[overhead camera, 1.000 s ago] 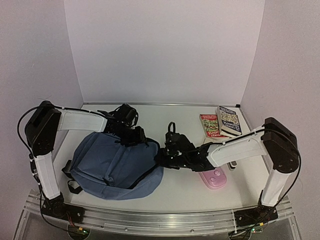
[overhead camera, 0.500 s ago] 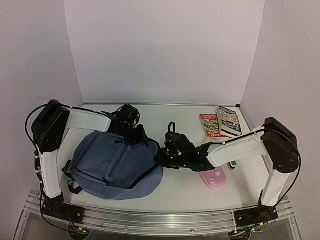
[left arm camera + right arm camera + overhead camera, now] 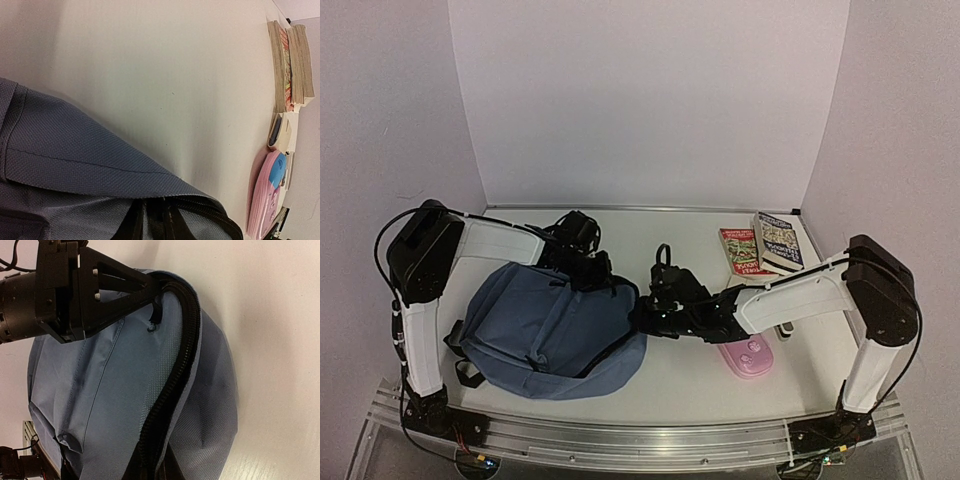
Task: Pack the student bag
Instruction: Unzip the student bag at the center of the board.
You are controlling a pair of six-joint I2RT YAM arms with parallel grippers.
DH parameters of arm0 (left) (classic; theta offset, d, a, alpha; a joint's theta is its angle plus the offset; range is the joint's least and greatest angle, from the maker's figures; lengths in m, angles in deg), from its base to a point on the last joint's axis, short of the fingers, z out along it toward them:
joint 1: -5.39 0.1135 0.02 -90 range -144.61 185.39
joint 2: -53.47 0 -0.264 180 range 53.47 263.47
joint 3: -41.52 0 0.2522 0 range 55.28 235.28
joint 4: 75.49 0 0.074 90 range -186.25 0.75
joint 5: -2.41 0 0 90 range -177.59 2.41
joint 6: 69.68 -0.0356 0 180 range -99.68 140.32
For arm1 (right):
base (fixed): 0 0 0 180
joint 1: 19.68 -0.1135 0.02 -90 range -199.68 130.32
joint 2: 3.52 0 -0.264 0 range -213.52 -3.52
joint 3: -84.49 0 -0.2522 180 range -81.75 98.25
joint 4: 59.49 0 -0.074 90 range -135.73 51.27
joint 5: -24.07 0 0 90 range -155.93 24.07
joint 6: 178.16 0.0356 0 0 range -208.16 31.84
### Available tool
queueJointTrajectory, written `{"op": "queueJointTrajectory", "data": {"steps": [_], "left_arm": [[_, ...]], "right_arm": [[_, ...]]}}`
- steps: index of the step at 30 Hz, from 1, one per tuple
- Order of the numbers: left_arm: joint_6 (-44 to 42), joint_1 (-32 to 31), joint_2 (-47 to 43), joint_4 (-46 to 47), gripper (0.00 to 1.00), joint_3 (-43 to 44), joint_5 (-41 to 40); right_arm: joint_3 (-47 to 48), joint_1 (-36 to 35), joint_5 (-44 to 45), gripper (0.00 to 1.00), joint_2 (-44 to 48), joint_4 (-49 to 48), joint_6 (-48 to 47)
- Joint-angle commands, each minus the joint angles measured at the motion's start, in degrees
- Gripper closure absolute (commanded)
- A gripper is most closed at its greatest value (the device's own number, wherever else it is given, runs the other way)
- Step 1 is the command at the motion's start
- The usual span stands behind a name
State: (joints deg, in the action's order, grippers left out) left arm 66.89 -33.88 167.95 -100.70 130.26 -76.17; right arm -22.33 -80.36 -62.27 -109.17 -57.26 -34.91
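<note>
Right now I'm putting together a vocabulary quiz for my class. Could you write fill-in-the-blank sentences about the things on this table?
The backpack is ___ in colour.
The pencil case is ___.
The books at the far right number ___.
Missing words: blue; pink; two.

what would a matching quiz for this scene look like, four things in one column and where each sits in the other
Things:
1. student bag
2. pink pencil case
3. two books
4. left gripper

Places:
a. right side, nearer the front
b. at the bag's zipper edge
c. left side, lying flat
d. far right corner, side by side

Pairs: 1-c, 2-a, 3-d, 4-b
</note>
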Motion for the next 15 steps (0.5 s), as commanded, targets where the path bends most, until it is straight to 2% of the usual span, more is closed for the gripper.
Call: {"op": "queueJointTrajectory", "data": {"steps": [1,4,15], "left_arm": [[0.3,0.1,0.3,1.7,0.92,1.2,0.4],[0.1,0.1,0.1,0.9,0.99,1.4,-0.6],[-1.5,2.2,-3.3,-2.6,1.00,-0.6,-5.0]], "right_arm": [[1.2,0.1,1.5,0.96,1.0,-1.2,-0.4],[1.1,0.1,1.6,0.97,1.2,-1.2,-0.3],[-1.1,0.1,3.6,1.00,3.1,-1.1,0.5]]}}
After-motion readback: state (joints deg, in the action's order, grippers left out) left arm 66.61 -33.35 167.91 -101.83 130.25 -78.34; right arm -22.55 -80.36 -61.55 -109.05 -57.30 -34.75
